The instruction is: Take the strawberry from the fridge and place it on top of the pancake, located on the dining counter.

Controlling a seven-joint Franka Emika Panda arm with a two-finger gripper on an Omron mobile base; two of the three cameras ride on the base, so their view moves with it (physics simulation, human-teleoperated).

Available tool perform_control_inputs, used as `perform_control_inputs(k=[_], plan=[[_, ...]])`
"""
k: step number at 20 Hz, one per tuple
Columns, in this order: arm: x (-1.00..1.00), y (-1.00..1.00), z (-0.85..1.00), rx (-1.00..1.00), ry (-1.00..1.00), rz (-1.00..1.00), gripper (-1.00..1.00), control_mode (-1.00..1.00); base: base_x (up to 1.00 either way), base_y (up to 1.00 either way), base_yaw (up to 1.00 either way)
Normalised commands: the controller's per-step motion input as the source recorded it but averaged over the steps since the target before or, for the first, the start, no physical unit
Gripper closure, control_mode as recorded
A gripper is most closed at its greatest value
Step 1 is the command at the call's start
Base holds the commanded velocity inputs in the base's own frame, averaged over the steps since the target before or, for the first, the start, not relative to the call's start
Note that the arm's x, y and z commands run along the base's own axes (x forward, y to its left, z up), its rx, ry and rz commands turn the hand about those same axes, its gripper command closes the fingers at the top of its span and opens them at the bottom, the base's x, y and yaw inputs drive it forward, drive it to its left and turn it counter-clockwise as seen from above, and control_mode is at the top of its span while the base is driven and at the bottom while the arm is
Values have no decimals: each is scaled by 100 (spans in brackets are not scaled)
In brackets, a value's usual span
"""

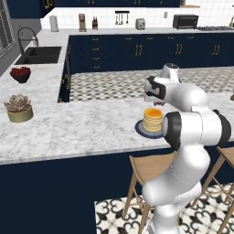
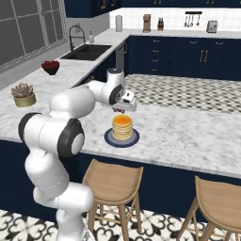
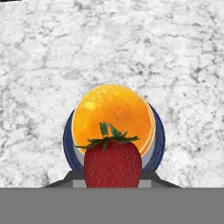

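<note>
Three views, same moment. Dining counter (image 1: 68,128) runs across the middle of the left base frame, marble top, navy base; in the right base view it fills the centre band (image 2: 188,132). Two wooden stools (image 2: 113,181) sit under its near edge, lower half of the right base frame.

White arm rises from the lower right of the left base frame and bends over the counter. Gripper (image 2: 123,111) hangs just above the pancake (image 2: 122,127), centre of the right base frame; in the left base view the hand sits right of centre, directly above the stack (image 1: 152,119). Dark round plate (image 2: 109,140) carries the stack.

Hand view: pancake (image 3: 113,113) seen top-down at frame centre, plate rim (image 3: 69,140) showing at both sides. Strawberry (image 3: 113,164) is clamped between the fingers at bottom centre, leaves up, overlapping the pancake's lower edge in frame. Not yet resting on it.

Left side of the left base frame: potted succulent (image 1: 18,109), and above it a dark bowl of red fruit (image 1: 20,73). Sink (image 1: 41,54) upper left.
</note>
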Motion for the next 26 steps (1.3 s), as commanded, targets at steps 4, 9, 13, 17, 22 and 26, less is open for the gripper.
perform_control_inputs(k=[4,9,13,17,22,26], plan=[[0,0,-40,0,18,0,100,-100,0,0,0],[1,0,-25,0,5,0,100,-100,0,0,0],[12,0,-24,0,-1,0,100,-100,0,0,0],[5,0,-25,0,0,0,100,-100,0,0,0],[5,0,-23,0,0,0,100,-100,0,0,0],[8,0,-20,0,-1,0,100,-100,0,0,0]])
